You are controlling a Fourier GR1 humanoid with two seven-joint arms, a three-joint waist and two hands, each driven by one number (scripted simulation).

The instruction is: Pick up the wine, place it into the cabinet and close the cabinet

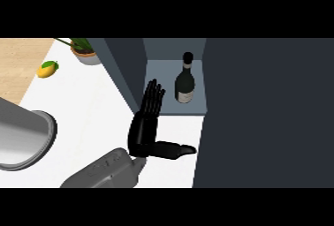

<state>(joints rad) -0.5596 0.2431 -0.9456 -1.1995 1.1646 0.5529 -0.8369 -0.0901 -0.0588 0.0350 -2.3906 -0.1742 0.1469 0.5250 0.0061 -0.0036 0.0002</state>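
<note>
Wine bottle (186,84): dark green glass, black cap, pale label low on body; stands upright on the cabinet shelf (163,75), beside the fingers, to their right. Not touching the hand as far as I can see.

Cabinet (130,66): dark grey-blue, open at the front; bottle sits inside the open compartment, near its right side.

Cabinet door (267,114): big dark panel right of the fingers, fills most of the right part of the view; its edge runs just beside the bottle.

Hand (145,132): black, comes up from lower centre on a grey forearm (108,172). Which hand it is: can't tell for sure from this view; only one shows.

Fingers (153,97): straight, held close together, pointing up past the shelf's front edge; tips are past the shelf lip, well in over the shelf, left of the bottle. Holding nothing. Thumb (179,150) sticks out sideways to the right, low, toward the door.

Tabletop (85,114): white, under and left of the hand.

Round-rimmed object: grey, cylinder-like, well left of the fingers, cut by the view's left edge.

Potted plant (85,53): far left-up from the fingertips, by the cabinet's left wall.

Lemon (47,69): yellow w/ green leaf, further left still, at the tabletop's edge.
</note>
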